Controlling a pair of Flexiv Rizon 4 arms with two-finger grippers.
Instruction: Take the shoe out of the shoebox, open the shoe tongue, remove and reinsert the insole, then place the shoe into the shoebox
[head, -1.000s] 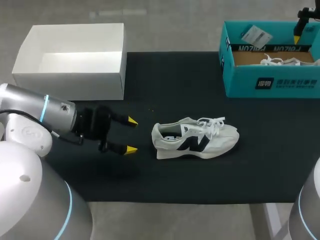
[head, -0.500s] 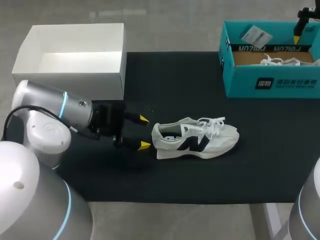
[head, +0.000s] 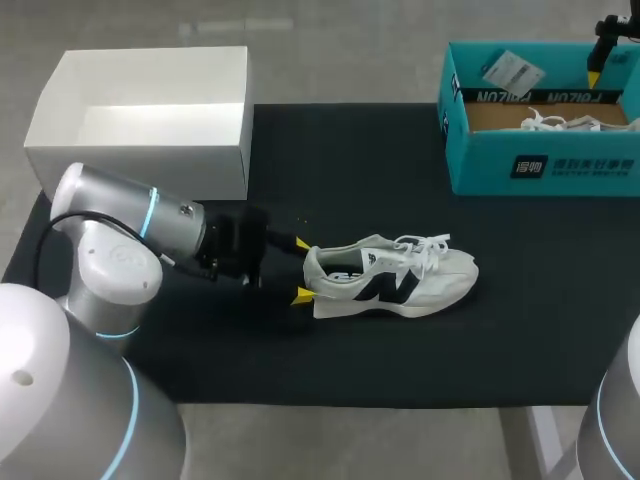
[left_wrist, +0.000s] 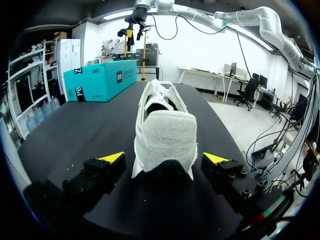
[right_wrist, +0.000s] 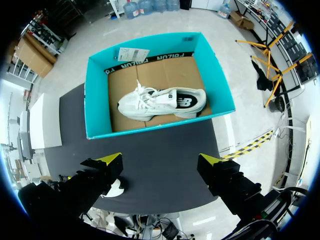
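Black mat surface with the white sneaker sitting upright mid-mat, well clear of the teal shoebox. Left gripper is spread wide either side of the heel, gripping nothing. I'd centre it on the heel and squeeze gently so the sneaker doesn't skid. Right gripper hangs released above the shoebox.

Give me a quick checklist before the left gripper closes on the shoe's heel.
1. Left gripper open: ok.
2. Shoe heel centred between its fingers, gap on both sides: ok.
3. Shoe upright on the black mat: ok.
4. Right gripper out of the way, above the teal shoebox: ok.
5. Insole seated inside the shoe: cannot tell.
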